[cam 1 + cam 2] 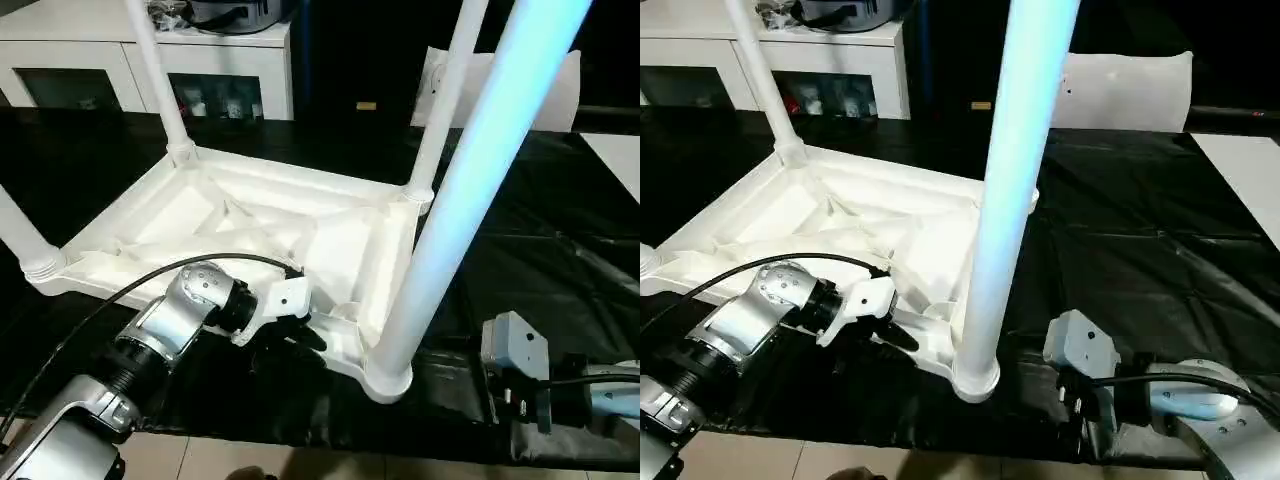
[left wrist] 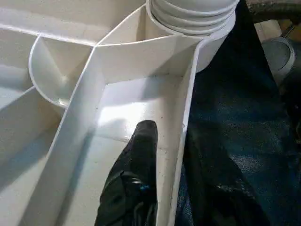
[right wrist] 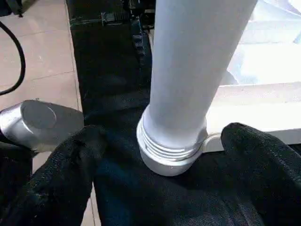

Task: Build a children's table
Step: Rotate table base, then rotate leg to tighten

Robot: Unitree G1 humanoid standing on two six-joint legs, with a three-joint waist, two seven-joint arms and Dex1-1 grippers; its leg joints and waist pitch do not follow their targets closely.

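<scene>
The tabletop (image 1: 250,225) lies underside-up on the black-covered counter (image 1: 1140,250), all four legs seated. The left end effector (image 1: 290,335) pins its near rim, one finger (image 2: 141,150) inside the rib channel. The right end effector (image 3: 160,155) stands open short of the near leg (image 1: 470,190); a final tightening twist is judged next

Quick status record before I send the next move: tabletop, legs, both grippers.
tabletop: upside down on the black sheet, ribs up
legs: all four upright in the corner sockets; nearest leg in the near right corner
left gripper: at the near edge, one finger inside a rib pocket
right gripper: open, fingers short of the nearest leg's base
</scene>
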